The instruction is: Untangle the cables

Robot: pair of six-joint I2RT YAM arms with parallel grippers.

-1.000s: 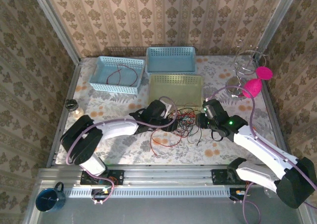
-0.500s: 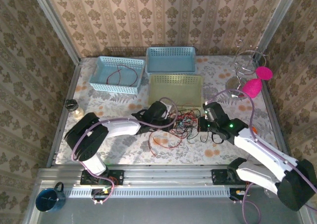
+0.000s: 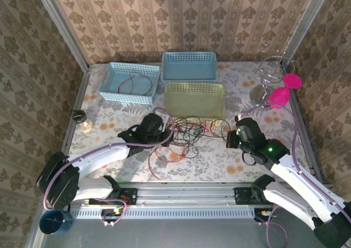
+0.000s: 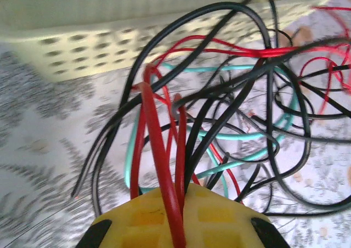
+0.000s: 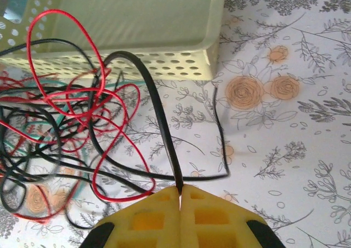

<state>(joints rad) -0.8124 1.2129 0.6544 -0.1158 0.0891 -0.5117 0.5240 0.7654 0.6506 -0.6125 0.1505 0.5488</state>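
Red and black cables (image 3: 189,134) are spreading across the tabletop (image 3: 109,116), loosening, as the left gripper (image 4: 174,218), newly clamped on red strands, and right gripper (image 5: 180,196), pinching a black one, are drawing apart.

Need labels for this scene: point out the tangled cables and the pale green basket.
cables (image 3: 189,131): top view, middle of the tangle.
pale green basket (image 3: 194,99): top view, bare floor.
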